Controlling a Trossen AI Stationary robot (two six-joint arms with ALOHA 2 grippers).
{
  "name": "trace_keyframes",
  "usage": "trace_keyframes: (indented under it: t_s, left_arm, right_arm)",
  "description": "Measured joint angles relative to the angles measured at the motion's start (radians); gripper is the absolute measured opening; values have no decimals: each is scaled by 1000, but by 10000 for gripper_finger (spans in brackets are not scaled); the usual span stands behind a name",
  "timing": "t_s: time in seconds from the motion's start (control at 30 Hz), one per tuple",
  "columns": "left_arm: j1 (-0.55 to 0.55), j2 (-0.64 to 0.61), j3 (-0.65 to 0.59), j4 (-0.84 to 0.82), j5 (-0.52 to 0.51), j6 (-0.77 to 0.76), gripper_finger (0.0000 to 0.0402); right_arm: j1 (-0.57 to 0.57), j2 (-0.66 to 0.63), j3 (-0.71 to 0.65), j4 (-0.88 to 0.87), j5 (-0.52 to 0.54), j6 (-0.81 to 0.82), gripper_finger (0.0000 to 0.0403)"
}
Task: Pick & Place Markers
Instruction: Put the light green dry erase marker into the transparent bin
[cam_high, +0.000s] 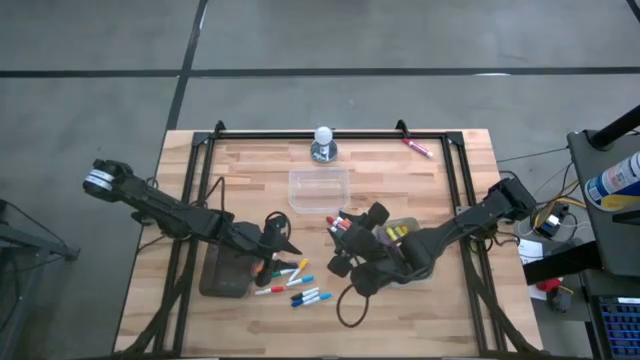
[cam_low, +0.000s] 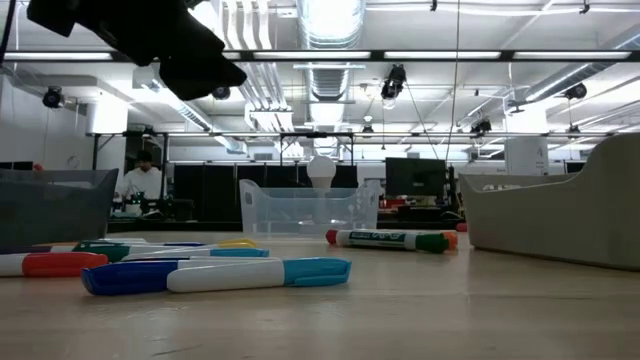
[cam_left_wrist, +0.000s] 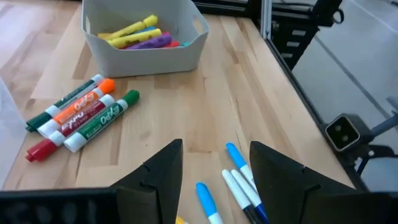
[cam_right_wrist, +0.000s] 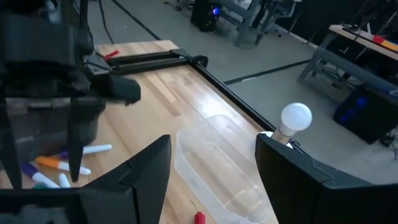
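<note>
Your left gripper hangs over the near-left part of the table, fingers spread and empty, well above the loose markers scattered on the wood beside the dark grey tray. In the left wrist view the blue markers lie right between and just ahead of your fingers, so this looks like the start of a pick: choose one pen on the outside of the cluster, line the jaws across its barrel, and come straight down so you do not drag its neighbours along, since several lie touching or nearly so. Further along, the clear plastic tub sits in the middle of the table with a light bulb standing just behind it, and one stray red marker lies far back near the frame, well apart from everything else. Your right gripper is also spread wide with nothing between the jaws, hovering near the table's middle beside a small group of red, green and orange markers. Just right of those stands the grey bin, already holding yellow, purple and other markers. Mind how near the two grippers are to each other: swinging the left one toward a tub or the bin could cross the right arm's reach, so keep one waiting while the other travels.
</note>
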Motion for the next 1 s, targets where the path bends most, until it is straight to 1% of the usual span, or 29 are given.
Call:
trace_keyframes:
  t_s: [0.1, 0.43, 0.67, 1.0]
  left_arm:
    - [-7, 3, 1, 0, 0, -24, 179]
    - [-29, 4, 1, 1, 1, -25, 179]
    - [-24, 4, 0, 72, -3, 53, 179]
    - [-24, 7, -1, 71, -3, 59, 179]
  right_arm:
    - [3, -3, 1, 2, 0, 8, 224]
    - [9, 4, 1, 18, -3, 12, 224]
    - [20, 3, 1, 24, -3, 12, 224]
    - [24, 3, 1, 24, -3, 9, 224]
